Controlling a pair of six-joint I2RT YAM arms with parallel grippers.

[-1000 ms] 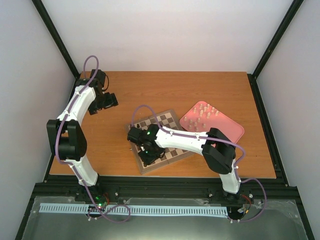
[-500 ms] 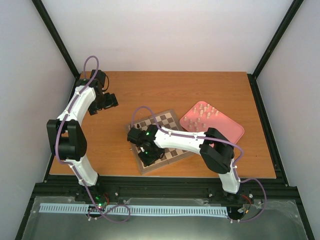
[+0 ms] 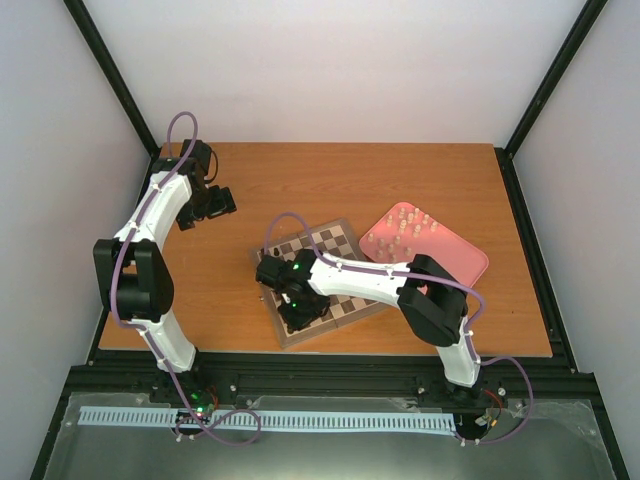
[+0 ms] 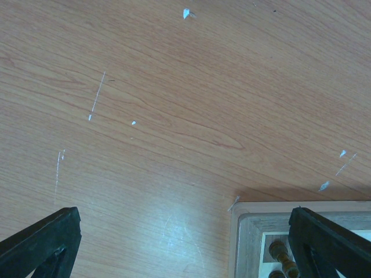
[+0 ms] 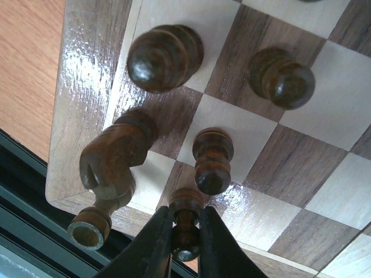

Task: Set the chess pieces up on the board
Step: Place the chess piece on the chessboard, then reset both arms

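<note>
Under the right gripper (image 3: pixel 300 308), in the overhead view, lies the near-left corner of the board (image 3: pixel 338 240), and the arm hides the squares there. Well off to the far right of those fingers, cream pieces (image 3: pixel 408 222) stand clustered on the pink tray (image 3: pixel 465 262); I can make out none on the board. The left gripper (image 3: pixel 210 203) hangs over bare table (image 3: pixel 400 170), well apart from the board.

In the left wrist view its fingers (image 4: pixel 40 243) are spread wide with nothing between them.

In the right wrist view the fingers (image 5: pixel 152 243) are pinched on a small dark piece (image 5: pixel 185 223) over a square by the board's edge. Whether its foot touches I cannot tell. Just beyond the fingertips stand other dark pieces (image 5: pixel 211 165), one close ahead, a knight to the left and two farther on.

Judging from this, part of the dark side is placed in this corner. The held dark piece and the whole cream set appear left to do.
</note>
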